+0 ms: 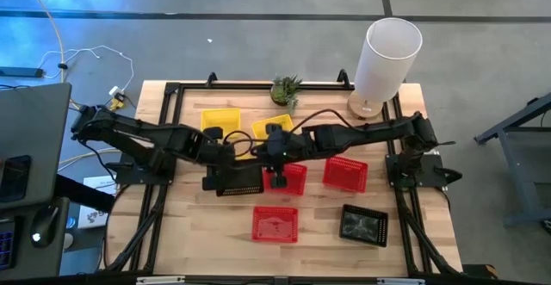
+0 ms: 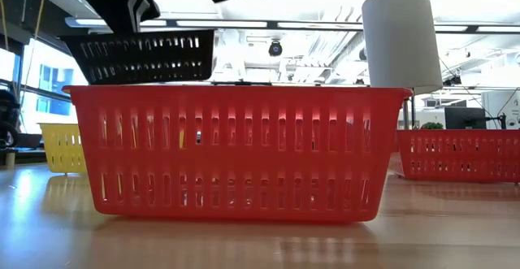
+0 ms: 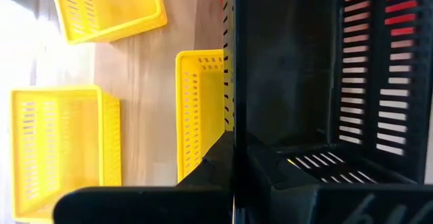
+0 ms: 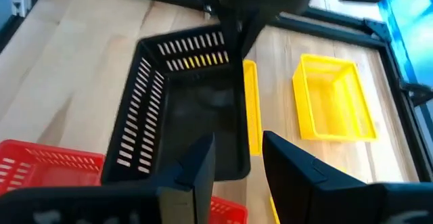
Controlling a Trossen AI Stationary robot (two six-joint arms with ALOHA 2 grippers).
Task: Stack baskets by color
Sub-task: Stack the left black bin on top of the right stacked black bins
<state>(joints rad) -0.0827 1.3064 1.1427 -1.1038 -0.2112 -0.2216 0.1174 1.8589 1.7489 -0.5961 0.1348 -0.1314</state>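
Fingers of the left gripper (image 1: 225,150) pinch the rim of a black basket (image 1: 238,179), lifted off the table. Right gripper (image 4: 238,158) hovers just above it, jaws parted, empty. Beyond lie yellow baskets (image 4: 333,98); beside, red baskets (image 1: 344,174).

Raised black basket (image 1: 239,179) beside three red baskets (image 1: 275,224), another black basket (image 1: 363,225) apart, yellow baskets (image 1: 220,120) behind
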